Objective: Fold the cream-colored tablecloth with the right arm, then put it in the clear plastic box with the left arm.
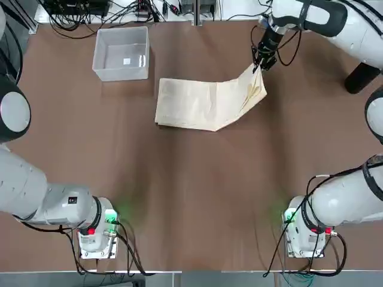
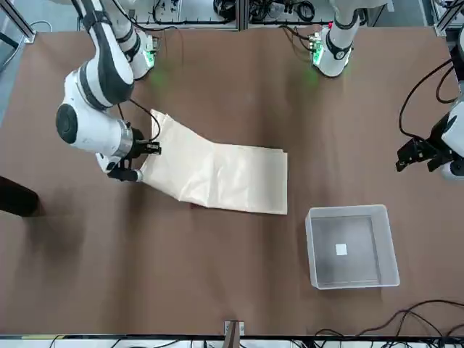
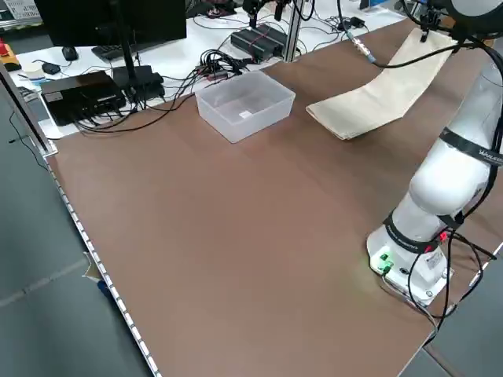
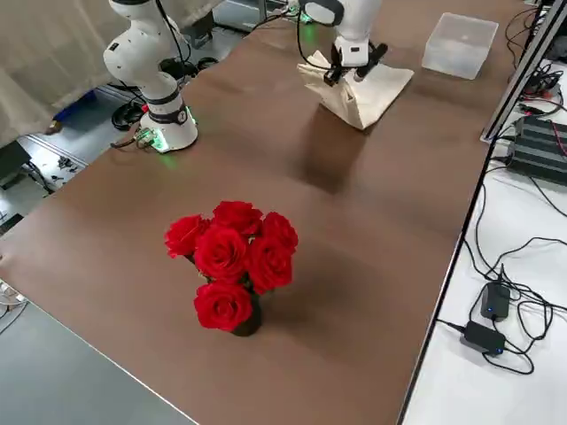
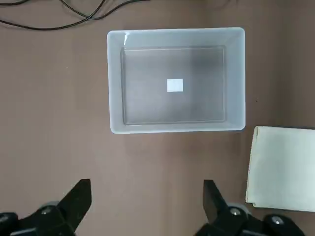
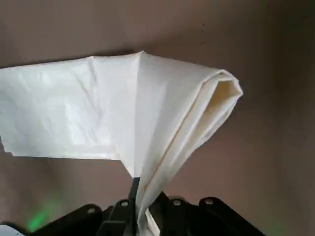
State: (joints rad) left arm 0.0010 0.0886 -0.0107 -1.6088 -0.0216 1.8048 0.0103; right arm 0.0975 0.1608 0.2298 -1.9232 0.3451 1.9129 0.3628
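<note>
While the white glossy right arm's black two-finger gripper (image 1: 264,62) reaches over the far side of the brown table (image 1: 191,197), its fingers are pinched tight on one end of the pale cream-beige tablecloth (image 1: 206,103). That end is lifted off the tabletop & hangs from the gripper in a soft drooping fold; in the right wrist view the cloth (image 6: 123,118) runs up from between the pressed fingers. The rest of the cloth lies flat on the table as a layered rectangle w/ light creases, near the table's far-middle.

The small clear plastic box (image 1: 121,54), a translucent tub w/ whitish walls, rounded corners & a white label on its floor, sits to the cloth's left in the top view, near the far edge, close to the cloth but apart from it. Nothing but the label shows inside.

The white left arm's black gripper (image 5: 147,206) hangs above the table just beside the box, fingers spread wide, holding nothing; box & a corner of the cloth show below it.

In the right side view a bunch of red roses (image 4: 232,261) stands on the near part of the table, well apart from the cloth.
</note>
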